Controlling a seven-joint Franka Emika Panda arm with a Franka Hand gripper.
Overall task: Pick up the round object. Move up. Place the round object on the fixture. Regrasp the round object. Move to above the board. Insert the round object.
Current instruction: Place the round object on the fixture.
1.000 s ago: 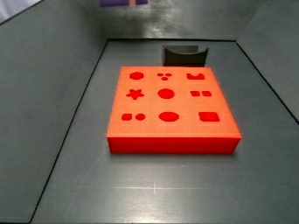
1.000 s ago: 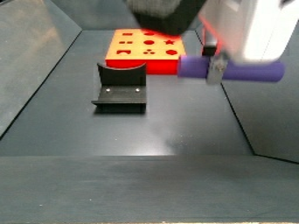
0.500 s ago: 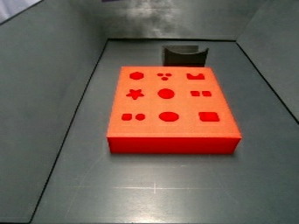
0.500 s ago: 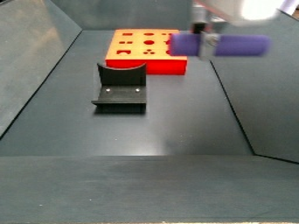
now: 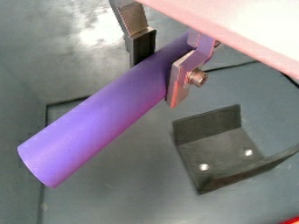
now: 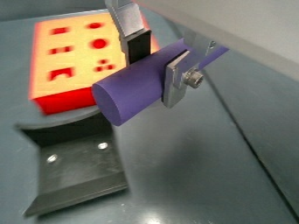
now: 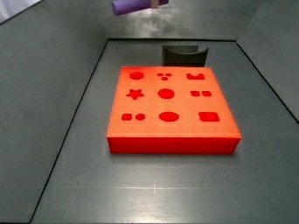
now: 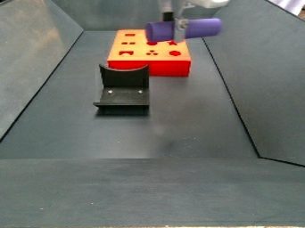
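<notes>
My gripper (image 5: 162, 54) is clamped on the purple peg (image 5: 105, 122), held crosswise, airborne w/ the red board (image 8: 150, 51) behind. Fixture (image 8: 123, 87) at 7 o'clock, empty. Pickup done; fixture placement, regrasp, insertion left, I judge.

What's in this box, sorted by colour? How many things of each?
Purple: 1, the round object, held crosswise in the gripper up in the air.
Red: 1, the board with shaped holes, lying on the floor.
Black: 1, the fixture, standing on the floor apart from the board.
Total: 3 things, plus the gripper.
</notes>
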